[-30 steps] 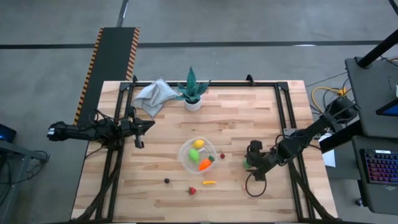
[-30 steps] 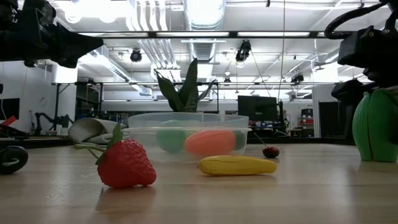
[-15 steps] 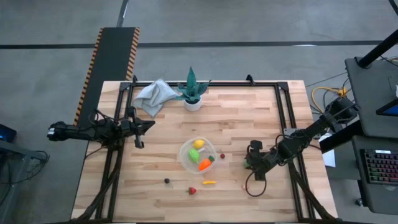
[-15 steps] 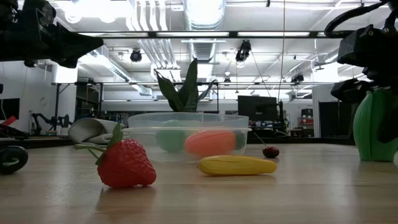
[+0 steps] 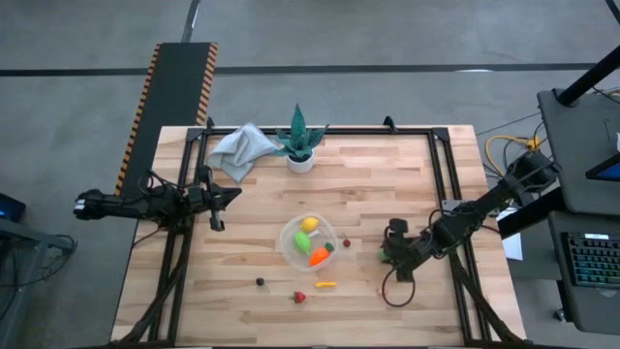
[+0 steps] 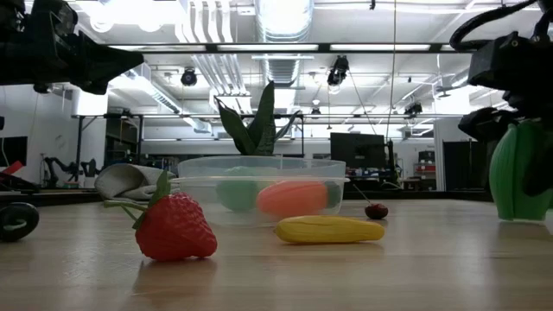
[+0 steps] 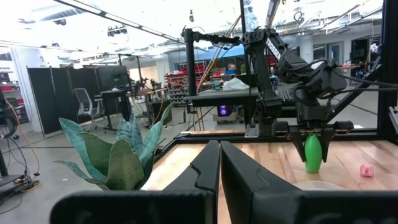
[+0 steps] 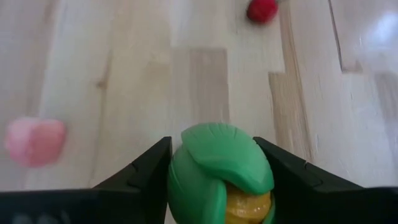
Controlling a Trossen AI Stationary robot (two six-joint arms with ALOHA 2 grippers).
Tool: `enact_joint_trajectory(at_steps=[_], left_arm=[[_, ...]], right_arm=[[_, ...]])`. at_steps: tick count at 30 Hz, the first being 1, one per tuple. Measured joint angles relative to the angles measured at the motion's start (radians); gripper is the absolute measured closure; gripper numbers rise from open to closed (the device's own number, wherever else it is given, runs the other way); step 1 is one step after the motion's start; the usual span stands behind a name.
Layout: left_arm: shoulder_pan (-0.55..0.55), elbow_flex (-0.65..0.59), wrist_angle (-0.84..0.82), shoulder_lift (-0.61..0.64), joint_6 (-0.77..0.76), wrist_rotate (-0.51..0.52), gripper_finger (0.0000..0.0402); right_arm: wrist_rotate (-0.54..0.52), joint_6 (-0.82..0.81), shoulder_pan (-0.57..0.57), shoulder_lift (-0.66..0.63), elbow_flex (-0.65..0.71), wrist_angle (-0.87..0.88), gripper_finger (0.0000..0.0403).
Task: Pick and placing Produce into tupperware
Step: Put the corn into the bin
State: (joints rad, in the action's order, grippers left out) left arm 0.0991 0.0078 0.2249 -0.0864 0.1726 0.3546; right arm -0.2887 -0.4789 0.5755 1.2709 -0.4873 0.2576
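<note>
You are viewing the wooden surface (image 5: 368, 184), where the tupperware (image 5: 308, 241) is sitting near the middle, already holding a lemon, a carrot and green pieces. Your right claw (image 5: 389, 254) is gripping a green corn piece (image 8: 219, 168) between its fingers, held low over the surface well to the right of the tupperware. Your left claw (image 5: 221, 197) is waiting at the left edge with its fingers pressed together, while a strawberry (image 6: 173, 226) and a yellow piece (image 6: 330, 229) are lying in front of the tupperware.

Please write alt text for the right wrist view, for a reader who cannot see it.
The right gripper is shut on a green husked corn above the wooden table. Farther off on the table lie a pink cube and a small red piece.
</note>
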Motion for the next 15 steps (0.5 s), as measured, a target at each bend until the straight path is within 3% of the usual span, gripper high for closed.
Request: enact_joint_trajectory(at_steps=[9, 15], left_arm=[[0.0, 0.0, 0.003, 0.0, 0.0, 0.0, 0.0402], [0.0, 0.0, 0.004, 0.0, 0.0, 0.0, 0.0402]], right_arm=[[-0.055, 0.164, -0.007, 0.0, -0.098, 0.001, 0.0216], [-0.089, 0.319, -0.093, 0.002, -0.195, -0.026, 0.0216]])
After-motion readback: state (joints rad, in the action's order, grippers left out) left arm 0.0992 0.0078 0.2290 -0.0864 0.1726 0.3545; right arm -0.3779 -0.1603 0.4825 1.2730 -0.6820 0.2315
